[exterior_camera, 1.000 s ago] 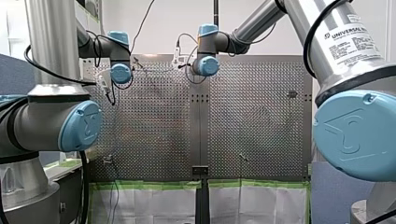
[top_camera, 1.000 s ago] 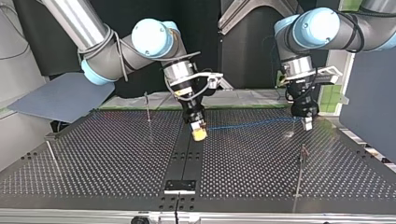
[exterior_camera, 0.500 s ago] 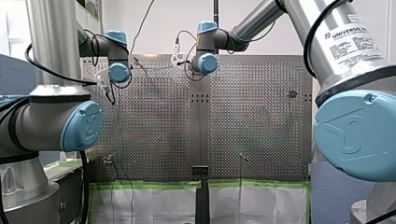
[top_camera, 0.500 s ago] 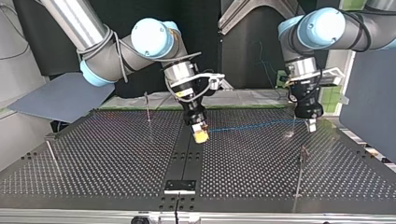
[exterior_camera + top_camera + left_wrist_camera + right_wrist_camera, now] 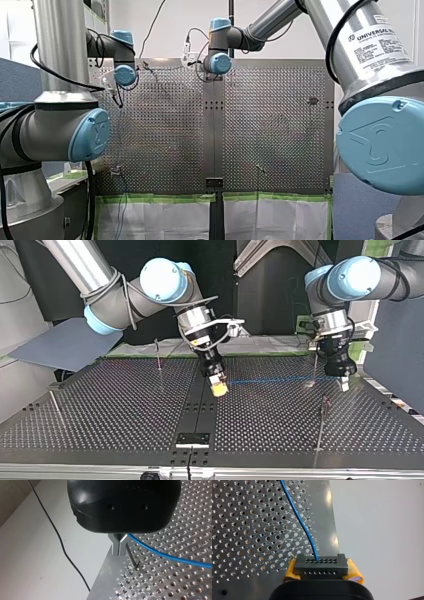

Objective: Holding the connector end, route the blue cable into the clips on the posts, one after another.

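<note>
Stretching wide beneath both arms, the perforated table [image 5: 125,410] is the biggest thing in front of me. The right arm [image 5: 120,295] reaches down near the table's middle, and the left arm [image 5: 360,280] comes down close to its side edge.

The right gripper [image 5: 218,388] tilts toward the table and is clamped on the connector [image 5: 321,567], with its yellow pads [image 5: 290,570] pressing the block's two short ends. The connector's long axis lies crosswise between those pads. Its face with the rows of holes points straight ahead, away from the gripper.

The blue cable [image 5: 275,380] leaves that face and runs on ahead of the right gripper with a gentle bend. Seen from across the table, it is a taut, nearly level line above the surface, its length running from the right gripper to the left gripper [image 5: 343,384].

There the metal fingers [image 5: 119,545] point down at the table's edge and are pressed together, closed on the cable, which comes out beside their roots. A thin post [image 5: 131,557] leans just beside the fingertips, its foot in a hole. The cable passes close by the post's top, though I can't tell whether they touch.
</note>
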Motion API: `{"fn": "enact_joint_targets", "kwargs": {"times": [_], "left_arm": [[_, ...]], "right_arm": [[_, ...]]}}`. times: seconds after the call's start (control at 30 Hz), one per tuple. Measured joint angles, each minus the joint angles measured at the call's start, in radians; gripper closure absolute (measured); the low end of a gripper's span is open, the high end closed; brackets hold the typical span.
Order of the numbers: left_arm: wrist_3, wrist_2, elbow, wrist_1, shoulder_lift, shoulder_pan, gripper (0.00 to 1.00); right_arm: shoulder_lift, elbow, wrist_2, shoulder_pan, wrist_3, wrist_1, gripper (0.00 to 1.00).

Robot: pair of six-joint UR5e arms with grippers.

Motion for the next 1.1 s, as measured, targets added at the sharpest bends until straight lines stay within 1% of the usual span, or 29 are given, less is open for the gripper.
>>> {"fn": "enact_joint_targets", "kwargs": {"times": [0.13,0.33,0.53,0.63,0.8,0.97,1.1], "left_arm": [[-0.004,0.009,0.004,0.000,0.000,0.010,1.00],[-0.006,0.030,0.033,-0.004,0.006,0.019,1.00],[-0.003,0.043,0.043,-0.009,0.032,0.024,1.00],[-0.002,0.044,0.043,-0.010,0.027,0.026,1.00],[-0.001,0.052,0.044,-0.010,0.001,0.030,1.00],[-0.001,0.071,0.044,-0.009,0.025,0.036,1.00],[-0.003,0.078,0.045,-0.008,0.026,0.043,1.00]], "right_arm": [[0.000,-0.015,-0.001,0.003,0.000,0.010,1.00],[0.000,-0.030,-0.001,0.013,0.005,0.017,1.00],[0.001,-0.036,0.001,0.030,0.008,0.017,1.00],[0.002,-0.044,0.003,0.040,0.011,0.018,1.00],[0.002,-0.056,0.010,0.053,0.018,0.019,1.00],[0.003,-0.068,0.016,0.061,0.028,0.018,1.00],[0.004,-0.071,0.018,0.063,0.044,0.020,1.00]]}}
